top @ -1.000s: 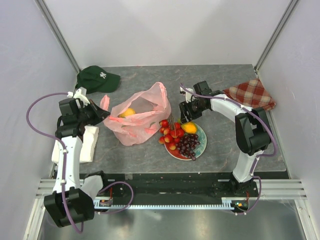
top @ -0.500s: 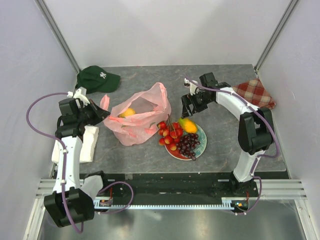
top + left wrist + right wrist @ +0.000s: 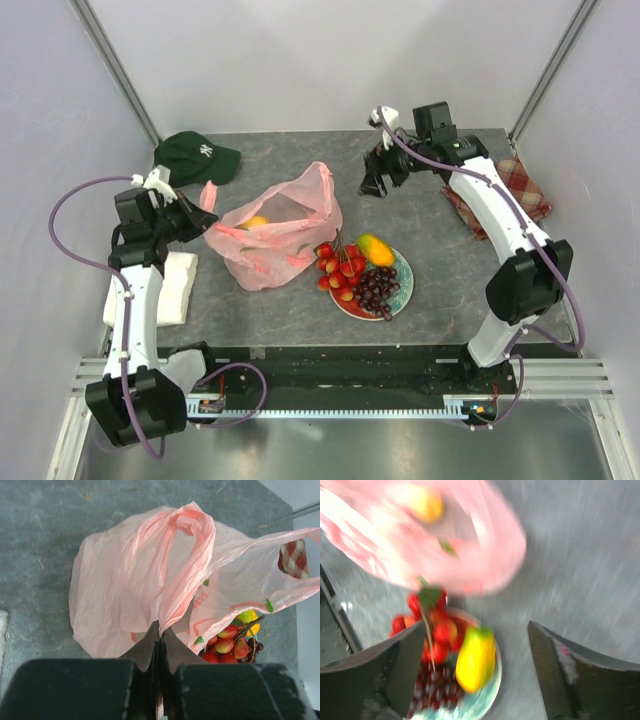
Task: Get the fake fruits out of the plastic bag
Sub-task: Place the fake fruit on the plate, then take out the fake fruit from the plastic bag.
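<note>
One yellow fruit (image 3: 257,223) lies inside the plastic bag (image 3: 275,240) on the desk (image 3: 450,290). The left claw (image 3: 160,628) is closed on a handle loop (image 3: 186,577), I think to hold the crinkly pink mouth up. The right claw (image 3: 378,180) hangs open and empty, farther right. Red berries (image 3: 340,268), grapes (image 3: 377,292) and an orange-yellow fruit (image 3: 374,249) sit on the plate (image 3: 403,285).

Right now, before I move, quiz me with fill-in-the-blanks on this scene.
The left end effector is ____ on the handle of the thin translucent pink plastic bag.
A small yellow plastic fruit lies inside the ____.
The red berry cluster and dark purple grape bunch rest on the round ____.
Missing: shut; bag; plate.
</note>
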